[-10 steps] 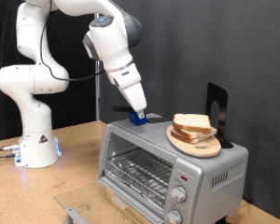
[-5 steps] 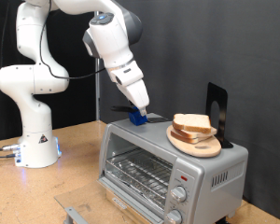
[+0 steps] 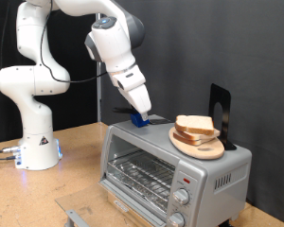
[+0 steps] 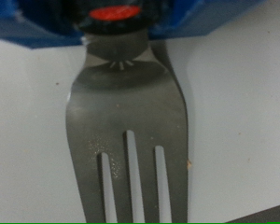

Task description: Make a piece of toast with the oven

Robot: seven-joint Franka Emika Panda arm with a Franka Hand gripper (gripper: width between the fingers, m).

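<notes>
toast [image 3: 194, 124]: pale slice atop stack, on oven | oven [image 3: 170, 166]: silver, door open

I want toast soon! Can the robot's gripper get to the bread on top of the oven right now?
Probably yes. The gripper is open over a fork, and nothing stands between it and the bread on the oven.

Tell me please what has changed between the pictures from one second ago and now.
Almost nothing. The gripper stays low over the oven top, towards the exterior view's left, with a fork at its fingers; the arm's upper part shifted only slightly. The two bread slices on the wooden plate did not move.
</notes>
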